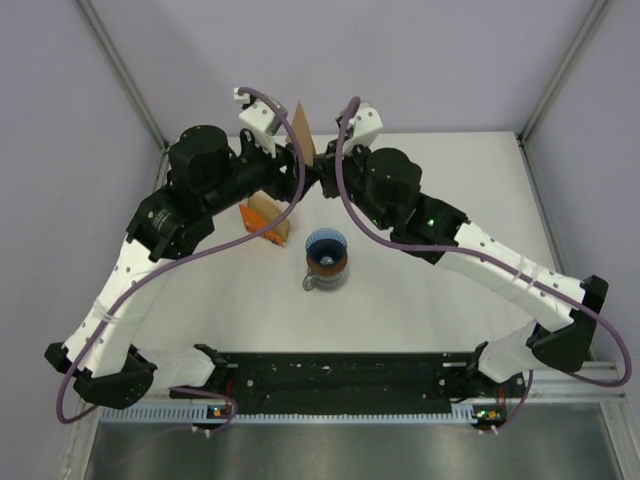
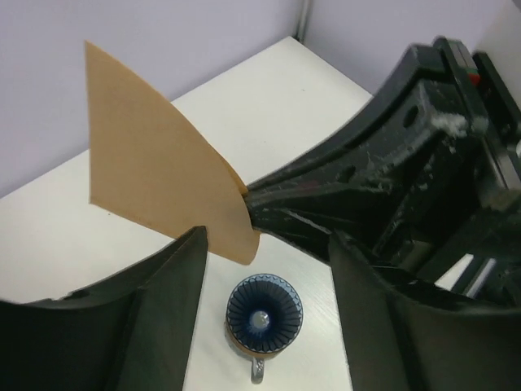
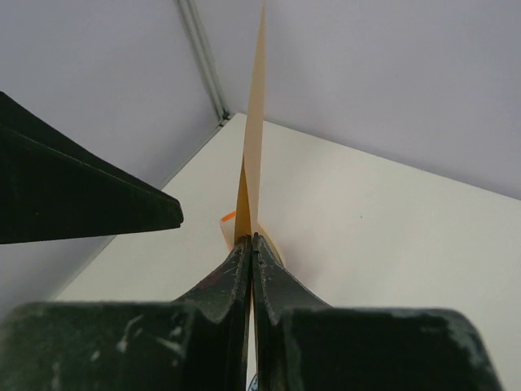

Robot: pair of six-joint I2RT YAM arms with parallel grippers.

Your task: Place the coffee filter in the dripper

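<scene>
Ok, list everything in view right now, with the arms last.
coffee filter: one, tan, held upright in the air above the back of the table
dripper: one, blue, mid-table, opening up
ring: one, dark brown, around the dripper's base
handle: one, grey, sticking out below the dripper towards the arm bases; it belongs to the cup under the dripper
filter pack: one, orange and tan, left of the dripper, partly under the left arm
table: one, white
left gripper: black, open, next to the filter
right gripper: black, shut on the filter's corner
</scene>
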